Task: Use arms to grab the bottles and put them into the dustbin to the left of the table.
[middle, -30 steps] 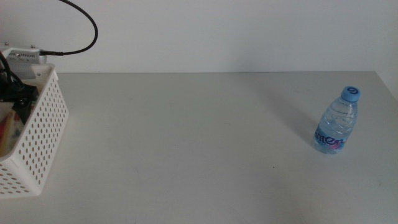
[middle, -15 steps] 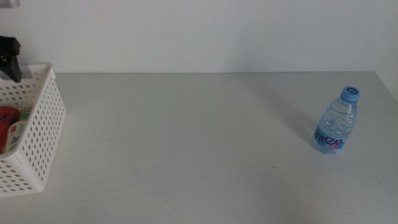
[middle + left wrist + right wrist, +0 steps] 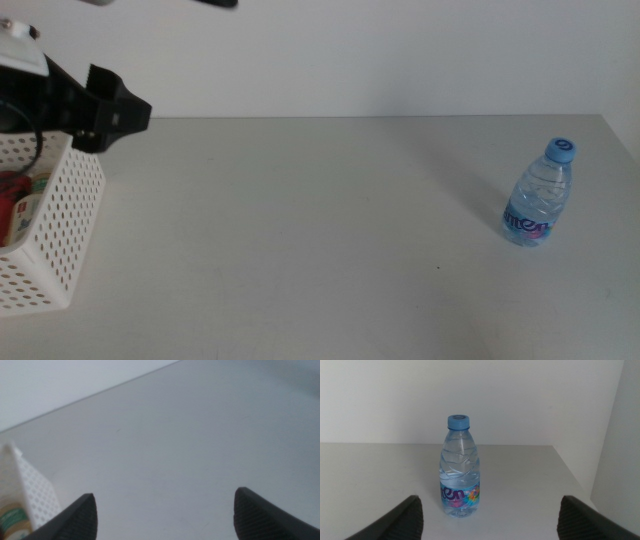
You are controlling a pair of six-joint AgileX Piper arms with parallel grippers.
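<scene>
Near the table's [image 3: 300,220] right edge, about midway between front and back, the water bottle [image 3: 540,195] stands upright, blue cap up, long axis vertical, label band low on the body. It is the only bottle not yet binned.

Right gripper [image 3: 487,510]: not visible in the middle view. Its wrist camera looks straight at the bottle [image 3: 460,467], which sits left of centre between the two spread jaws and some way ahead of them, not touching. Jaws wide apart, nothing held. Nothing lies between jaws and bottle; bare tabletop all round it.

Left gripper [image 3: 165,510]: jaws spread, empty. In the middle view the arm [image 3: 85,105] hangs above the dustbin [image 3: 60,230] at the table's left edge, well apart from the bottle, with the whole width of the tabletop between.

Dustbin contents: red soda can [image 3: 12,205] seen through the open top; beside it a pale label, probably the tea bottle [image 3: 12,517], only partly visible.

Judgement: right arm is much the nearer for the grasp. A level approach straight ahead, closing on the bottle's mid-body, looks unobstructed. The carry to the bin then crosses the full table; a handover to the left arm may be needed.
</scene>
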